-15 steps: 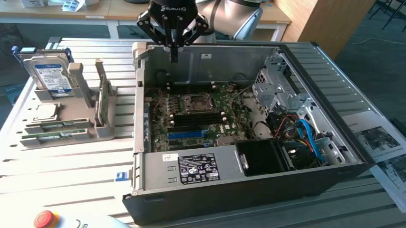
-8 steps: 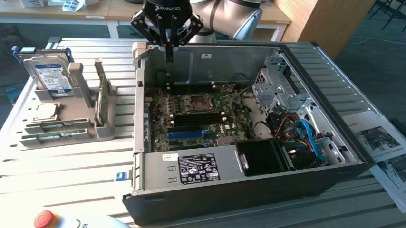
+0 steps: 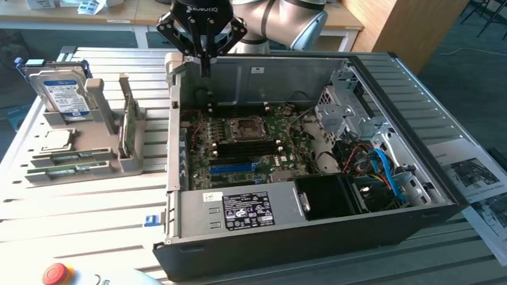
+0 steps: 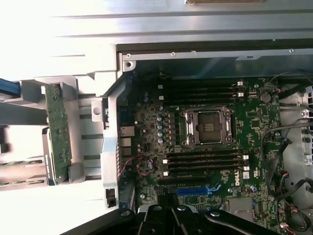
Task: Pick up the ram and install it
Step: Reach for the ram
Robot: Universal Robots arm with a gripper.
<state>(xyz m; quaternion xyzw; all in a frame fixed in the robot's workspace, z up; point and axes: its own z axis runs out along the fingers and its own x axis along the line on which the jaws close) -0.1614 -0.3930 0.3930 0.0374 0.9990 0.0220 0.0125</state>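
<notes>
Slatted grey table (image 3: 79,208) carrying an open computer case (image 3: 317,243). From outside: gripper (image 3: 204,70) over the case's rear corner, jaws pinched together, empty; ram (image 3: 124,122) upright in a rack (image 3: 95,98), exterior view's left, well apart. At the wrist: ram (image 4: 58,132) in its rack (image 4: 83,122) beside the case (image 4: 110,147); motherboard (image 4: 205,142) facing the gripper (image 4: 168,218).

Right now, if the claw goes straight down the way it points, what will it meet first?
Most likely the motherboard inside the open computer case, about left of the CPU socket, going by the wrist view. The claw hangs high above it, so the exact spot is uncertain.
</notes>
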